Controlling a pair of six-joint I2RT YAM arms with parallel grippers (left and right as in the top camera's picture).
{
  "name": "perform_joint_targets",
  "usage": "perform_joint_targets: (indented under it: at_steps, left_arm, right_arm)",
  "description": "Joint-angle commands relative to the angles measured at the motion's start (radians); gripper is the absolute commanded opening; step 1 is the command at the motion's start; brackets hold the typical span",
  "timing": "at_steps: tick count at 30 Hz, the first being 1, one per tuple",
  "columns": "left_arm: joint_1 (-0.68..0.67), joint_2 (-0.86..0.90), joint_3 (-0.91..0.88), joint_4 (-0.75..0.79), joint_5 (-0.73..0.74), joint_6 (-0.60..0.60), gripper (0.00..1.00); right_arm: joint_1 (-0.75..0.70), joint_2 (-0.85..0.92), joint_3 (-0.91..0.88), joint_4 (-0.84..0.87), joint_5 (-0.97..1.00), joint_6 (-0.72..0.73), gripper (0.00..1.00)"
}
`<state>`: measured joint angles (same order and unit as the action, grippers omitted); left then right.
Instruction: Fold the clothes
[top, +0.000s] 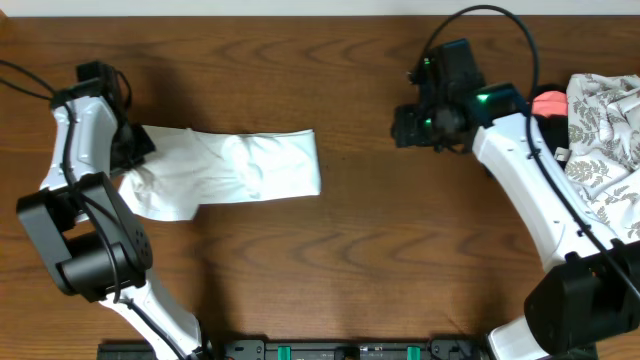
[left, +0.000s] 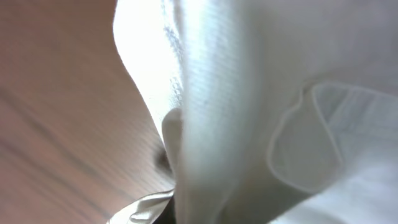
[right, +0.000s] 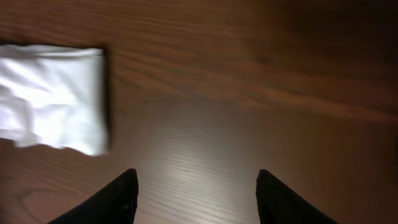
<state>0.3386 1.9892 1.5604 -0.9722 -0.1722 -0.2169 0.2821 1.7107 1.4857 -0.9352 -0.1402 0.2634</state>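
The white T-shirt (top: 240, 165) lies folded into a long strip near the left edge of the desk (top: 350, 250). The left gripper (top: 133, 147) pinches the strip's left end. The right gripper (right: 196, 180) hangs spread over bare wood, well apart from it.

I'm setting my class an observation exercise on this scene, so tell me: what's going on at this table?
Two robot arms are folding laundry. The white T-shirt lies on the wooden table, folded into a rough long strip. The left gripper is shut on its left end, and fabric fills that wrist's view. The right gripper hangs open over bare wood to the right of the shirt, touching nothing. A leaf-patterned cloth sits heaped at the table's right edge.
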Motion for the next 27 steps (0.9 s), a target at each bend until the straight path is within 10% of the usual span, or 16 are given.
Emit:
perform_joint_targets:
  at_steps: [1, 12, 27]
  left_arm:
    - [0.023, -0.063, 0.055, -0.004, -0.085, -0.048, 0.06]
    - [-0.046, -0.192, 0.078, -0.027, -0.133, -0.069, 0.06]
    - [-0.509, -0.195, 0.077, -0.098, -0.285, -0.067, 0.06]
  right_arm:
    - [-0.045, -0.005, 0.006, -0.021, 0.005, -0.026, 0.58]
    - [-0.105, -0.005, 0.006, -0.077, 0.005, -0.056, 0.57]
    - [-0.105, -0.005, 0.006, -0.106, 0.005, -0.063, 0.56]
